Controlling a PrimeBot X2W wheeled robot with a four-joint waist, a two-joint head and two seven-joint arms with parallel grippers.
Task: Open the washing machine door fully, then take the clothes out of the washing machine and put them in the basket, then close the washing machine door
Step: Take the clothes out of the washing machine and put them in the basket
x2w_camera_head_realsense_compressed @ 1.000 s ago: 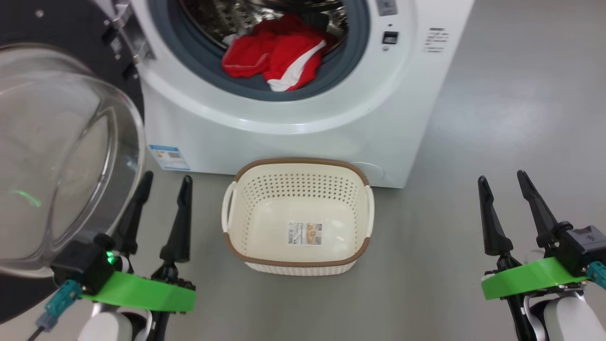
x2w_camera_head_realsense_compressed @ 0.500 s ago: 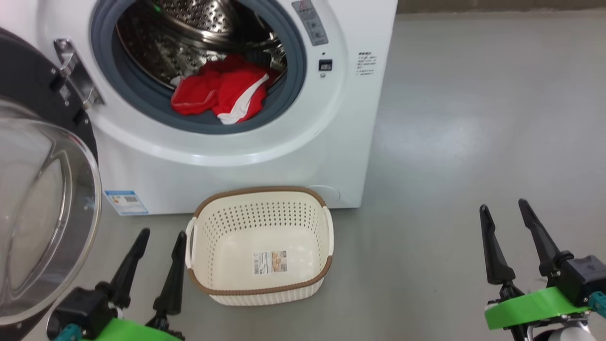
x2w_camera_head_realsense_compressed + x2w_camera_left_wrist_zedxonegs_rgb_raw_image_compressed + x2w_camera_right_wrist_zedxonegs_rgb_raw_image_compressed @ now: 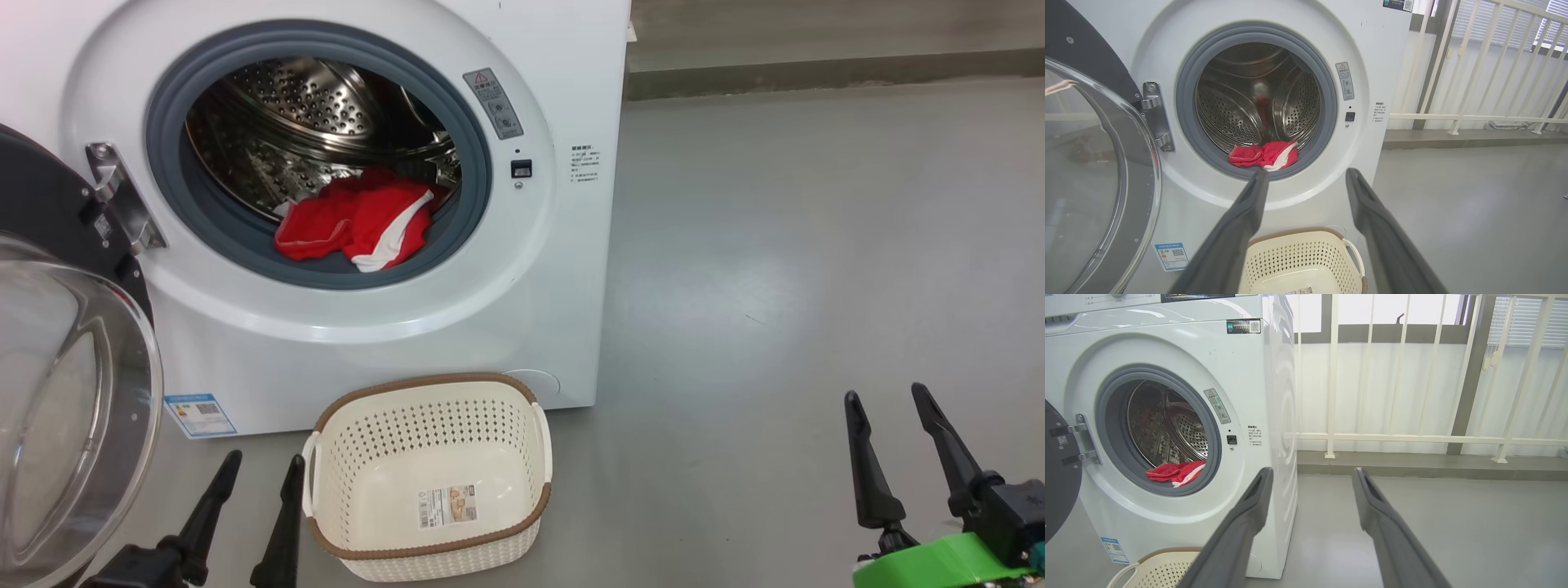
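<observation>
The white washing machine (image 3: 555, 269) stands with its door (image 3: 73, 408) swung open to the left, glass bowl facing me. Red clothes (image 3: 355, 229) with white trim lie at the front lip of the steel drum, also seen as clothes (image 3: 1263, 155) and clothes (image 3: 1175, 473). The cream basket (image 3: 429, 392) sits on the floor just in front of the machine, with nothing in it but a paper label. My left gripper (image 3: 261, 469) is open, low beside the basket's left side. My right gripper (image 3: 886, 396) is open over bare floor, far right of the basket.
Grey floor (image 3: 800, 269) spreads to the right of the machine. A white railing (image 3: 1412, 437) on a low kerb runs behind. The open door takes up the space at the left, close to my left arm.
The head camera has tilted up and pulled back, so machine, basket and both grippers sit lower in view. Both grippers stay open; the clothes and basket have not moved.
</observation>
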